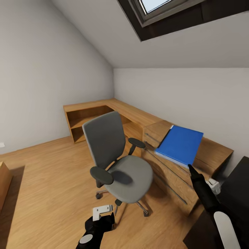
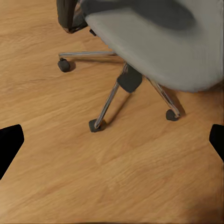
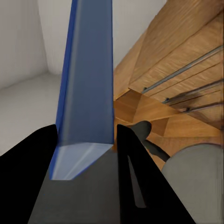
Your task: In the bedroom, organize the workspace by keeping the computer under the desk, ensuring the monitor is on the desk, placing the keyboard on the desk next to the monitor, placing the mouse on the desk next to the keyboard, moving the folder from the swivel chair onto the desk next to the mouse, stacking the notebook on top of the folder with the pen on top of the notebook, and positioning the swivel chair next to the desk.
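The attic bedroom has sloped grey walls, a dark-framed skylight high up on the right, and a light wooden floor.

A long light wooden shelf bench runs along the far walls and turns the corner. At its right end is a wooden drawer unit with thin metal bar handles.

The grey swivel chair with a tall back, black armrests and a shiny star base stands on the floor in the middle, just left of the drawer unit. Its seat has nothing on it. In the left wrist view the chair's shiny legs and small black wheels rest on the wood floor.

At the near right corner is part of a flat black top.

The flat bright blue folder is up in the air over the wooden drawer unit, on the right. It is tilted, with its far end higher. The right gripper, long and black, pinches the folder's near edge. In the right wrist view the folder sits between the two black fingers, which press close on both sides of it.

The left gripper hangs well above the floor, in front of the chair. In the left wrist view its two black fingertips are spread far apart, and nothing is between them.
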Controlling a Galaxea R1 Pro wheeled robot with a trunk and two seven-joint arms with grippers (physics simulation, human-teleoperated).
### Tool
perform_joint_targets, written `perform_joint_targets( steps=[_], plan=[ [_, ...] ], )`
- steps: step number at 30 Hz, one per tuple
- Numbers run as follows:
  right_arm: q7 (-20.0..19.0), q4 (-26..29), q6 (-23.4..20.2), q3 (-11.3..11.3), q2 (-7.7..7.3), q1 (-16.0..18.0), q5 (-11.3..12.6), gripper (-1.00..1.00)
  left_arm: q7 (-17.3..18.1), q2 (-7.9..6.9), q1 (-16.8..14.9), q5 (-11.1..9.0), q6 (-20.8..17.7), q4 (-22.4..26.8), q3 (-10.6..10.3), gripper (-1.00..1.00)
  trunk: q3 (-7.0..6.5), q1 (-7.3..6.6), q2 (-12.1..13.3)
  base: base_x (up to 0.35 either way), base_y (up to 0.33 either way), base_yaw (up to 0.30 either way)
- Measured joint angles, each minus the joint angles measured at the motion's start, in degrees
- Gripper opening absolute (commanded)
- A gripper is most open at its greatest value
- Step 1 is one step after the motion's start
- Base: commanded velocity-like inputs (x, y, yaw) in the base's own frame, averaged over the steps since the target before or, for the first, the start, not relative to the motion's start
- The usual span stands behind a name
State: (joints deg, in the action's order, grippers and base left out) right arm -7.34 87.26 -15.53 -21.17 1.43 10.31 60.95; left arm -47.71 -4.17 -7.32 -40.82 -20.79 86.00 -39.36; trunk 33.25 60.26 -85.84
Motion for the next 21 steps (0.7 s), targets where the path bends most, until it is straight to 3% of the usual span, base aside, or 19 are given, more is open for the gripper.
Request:
perform_joint_targets(
  steps=[21],
  plan=[
    [2.39, -0.09, 1.05, -0.14, 1.23, 0.0, 0.07, -1.0, 0.01, 0.52, 0.0, -0.05, -0.29, -1.21, -0.69, 1.0, -3.77, -4.61, 8.43, 0.0, 0.0, -0.267]
  ],
)
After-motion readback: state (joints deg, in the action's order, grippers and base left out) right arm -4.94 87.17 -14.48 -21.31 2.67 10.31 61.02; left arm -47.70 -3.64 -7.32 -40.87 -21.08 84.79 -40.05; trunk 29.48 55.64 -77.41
